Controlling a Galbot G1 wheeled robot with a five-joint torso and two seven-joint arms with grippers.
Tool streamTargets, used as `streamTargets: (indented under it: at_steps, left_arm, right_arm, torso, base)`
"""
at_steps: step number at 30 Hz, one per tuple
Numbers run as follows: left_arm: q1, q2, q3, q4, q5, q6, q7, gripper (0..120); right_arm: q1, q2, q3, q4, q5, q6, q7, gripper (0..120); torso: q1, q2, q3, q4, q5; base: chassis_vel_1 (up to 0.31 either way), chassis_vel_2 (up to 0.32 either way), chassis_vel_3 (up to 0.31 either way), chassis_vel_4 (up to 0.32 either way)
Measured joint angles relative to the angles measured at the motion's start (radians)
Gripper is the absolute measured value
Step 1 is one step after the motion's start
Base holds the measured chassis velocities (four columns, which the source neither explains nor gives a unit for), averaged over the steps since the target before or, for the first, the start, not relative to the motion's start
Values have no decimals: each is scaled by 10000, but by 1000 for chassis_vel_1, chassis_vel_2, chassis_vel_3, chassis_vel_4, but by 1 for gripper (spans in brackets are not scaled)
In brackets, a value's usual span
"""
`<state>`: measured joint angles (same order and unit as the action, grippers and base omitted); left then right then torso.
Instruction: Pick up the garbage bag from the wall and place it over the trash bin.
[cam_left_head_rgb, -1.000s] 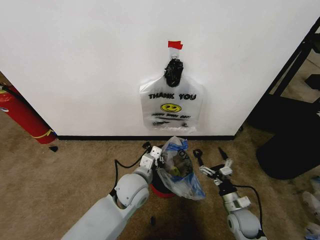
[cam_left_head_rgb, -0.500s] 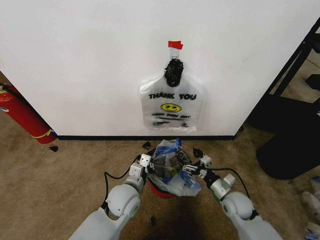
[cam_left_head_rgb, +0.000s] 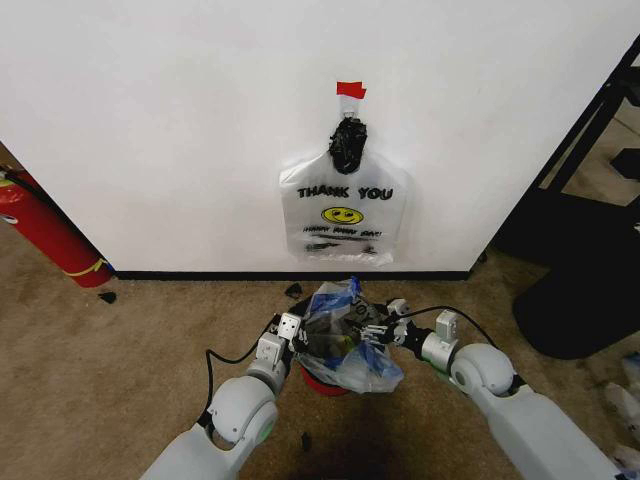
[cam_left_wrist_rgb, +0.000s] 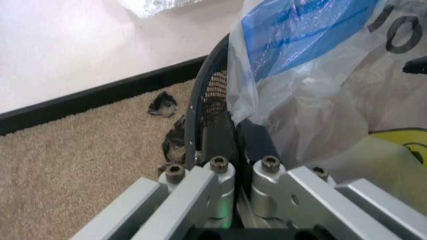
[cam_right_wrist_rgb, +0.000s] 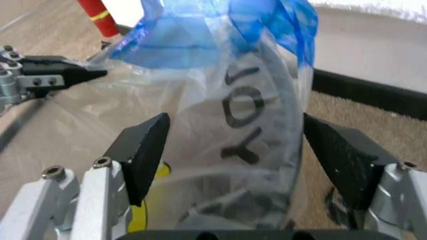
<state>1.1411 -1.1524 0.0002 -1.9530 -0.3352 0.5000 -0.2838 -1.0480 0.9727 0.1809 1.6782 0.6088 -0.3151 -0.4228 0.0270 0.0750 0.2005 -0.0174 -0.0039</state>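
Garbage bag sits loosely over the trash bin on the carpet, just in front of the wall. It is bunched and lopsided, not yet pulled down evenly round the rim. A 2nd bag of the same print hangs on the wall under a black knot and a red tape piece.

Left end effector is at the bin's left side, jaws narrow, pinched on the bag's film just inside the wire-mesh rim. Right end effector is at the bag's right side, jaws spread wide with the crumpled film between them, nothing clamped.

Handling, judged: the film looks very light, limp and slick, with no stiffness of its own, so it likely slides off the mesh unless it is held taut. It probably tears if snagged on wire ends. The bin looks light too and may tip or skid when the film is tugged. The best hold seems to be a gathered fold near the bag's open edge or a handle loop, not the flat printed panel, with the opposite side kept pinned at the rim.

A red fire extinguisher leans by the wall, well apart.
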Motion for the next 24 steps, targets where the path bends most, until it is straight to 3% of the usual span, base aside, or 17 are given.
streamTargets:
  at_steps: [3,11,16,21,24]
  left_arm:
    - [-1,-7,9,0,4,12,-7,0]
    - [177,-7,31,-82,160,-7,13,0]
    - [428,35,10,-169,559,-424,249,0]
    - [1010,-41,-102,-390,1072,-837,397,0]
    - [1271,-82,-200,-468,1435,-1143,531,0]
  right_arm:
    - [-6,-2,9,-9,8,-84,65,73]
    - [-72,39,22,105,211,-589,546,43]
    - [-217,3,13,413,716,-1154,1424,27]
    - [-527,124,-20,1016,1394,-1908,3230,5]
    - [-763,214,-7,1306,1567,-2001,3824,0]
  torso:
    - [0,0,0,1,1]
    - [0,0,0,2,1]
    - [0,0,0,1,0]
    - [0,0,-1,2,0]
    - [0,1,-1,3,-1]
  base:
    - [0,0,0,0]
    - [0,0,0,0]
    - [0,0,0,0]
    - [0,0,0,0]
    - [0,0,0,0]
